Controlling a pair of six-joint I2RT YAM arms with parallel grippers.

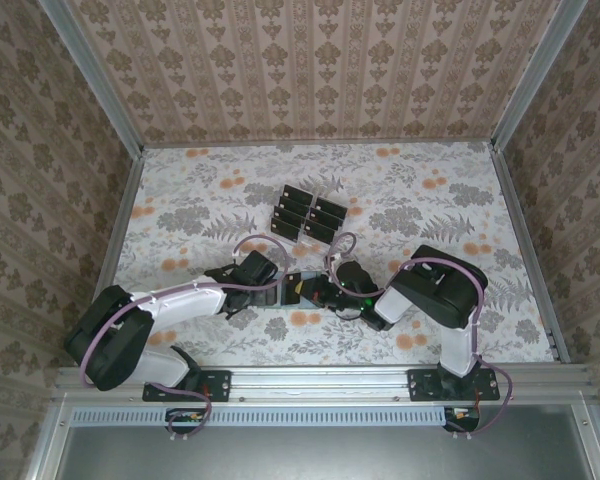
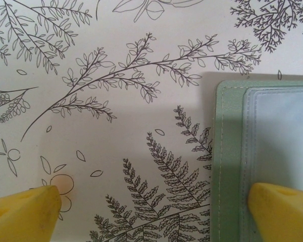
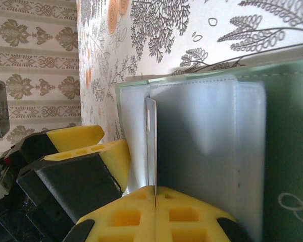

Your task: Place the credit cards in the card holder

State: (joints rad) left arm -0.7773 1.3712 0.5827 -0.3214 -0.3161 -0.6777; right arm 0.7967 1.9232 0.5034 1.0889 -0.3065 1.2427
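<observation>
1. Trouble number one is sitting right at the sleeve mouth. The right claw (image 3: 155,197) is clamping shut on one credit card (image 3: 151,133), which is showing edge-on and tilted nearly flat over the clear sleeve (image 3: 202,151) of the card holder (image 3: 288,166). If the card's edge is meeting the plastic lip rather than the slot, I judge it could buckle the sleeve or twist in the pinch.
2. Slippage is the second worry. The left claw (image 2: 151,217) is gaping wide and gripping nothing. One fingertip (image 2: 283,209) is appearing to press on the open holder's inner panel, and the other is hanging over the bare surface (image 2: 116,60). That one press looks like all that is pinning the soft holder, so a sideways shove from the card could slide it away.
3. Crowding is the third. Both claws are working just beside each other over the holder, which is lying near the middle of the surface toward its near edge. A knock between them looks possible.
4. Counting now:
   - one card holder, lying open and flat
   - one card in the pinch
   - one clear rack (image 1: 308,218) farther back, carrying black cards (image 1: 330,207) in two columns, roughly eight but too small to count surely
   - two claws
</observation>
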